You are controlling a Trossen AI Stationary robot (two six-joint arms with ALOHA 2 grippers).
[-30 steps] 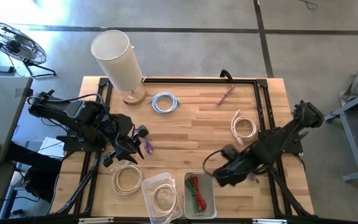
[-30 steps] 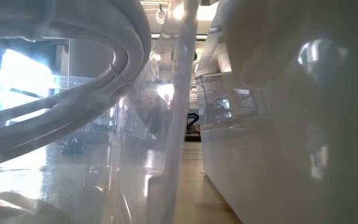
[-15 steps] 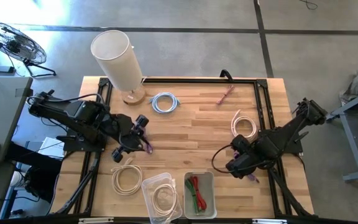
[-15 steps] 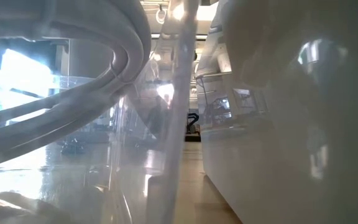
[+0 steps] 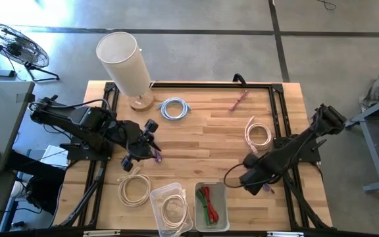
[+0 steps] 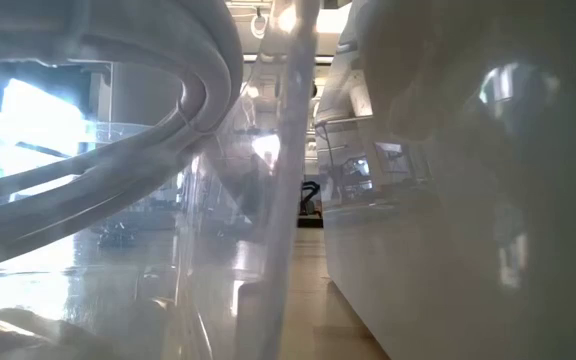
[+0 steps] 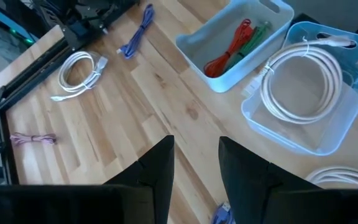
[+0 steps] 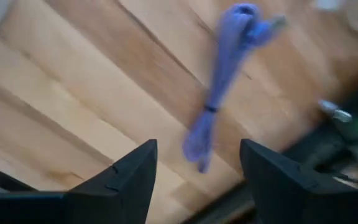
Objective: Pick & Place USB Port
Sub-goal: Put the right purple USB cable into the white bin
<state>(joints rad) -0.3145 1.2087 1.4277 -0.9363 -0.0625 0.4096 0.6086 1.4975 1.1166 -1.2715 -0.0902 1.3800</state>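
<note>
At the near edge of the wooden table [image 5: 202,135] sit two bins side by side: a clear one [image 5: 170,209] holding a coiled white cable [image 7: 301,81], and a pale blue-grey one [image 5: 212,206] holding red and green cables [image 7: 232,42]. Just beside the clear bin, on the left, another white coil [image 5: 133,188] lies loose on the wood. The right gripper [image 5: 250,178] hangs low over the table's near right part, its fingers [image 8: 118,181] spread apart with nothing between them; a bundled purple cable [image 8: 219,102] lies on the boards just beyond them, close to the table's right rail (in the high view only a purple tip shows by the gripper). The left gripper [image 5: 149,141] is over the left middle of the table, fingers [image 7: 155,169] likewise parted and empty, with a second purple cable [image 5: 155,155] on the wood well below its tips. Farther back on the right lies a small white coil [image 5: 258,135], well apart from both bins. Near the far edge are a light blue coil [image 5: 174,108], a thin pink cable [image 5: 239,100], and, at the far left corner, a tall white cylinder on a wooden base [image 5: 125,68]. The low view shows the clear bin's wall and its white cable up close, the blue-grey bin's wall, and the room through the gap between them.
</note>
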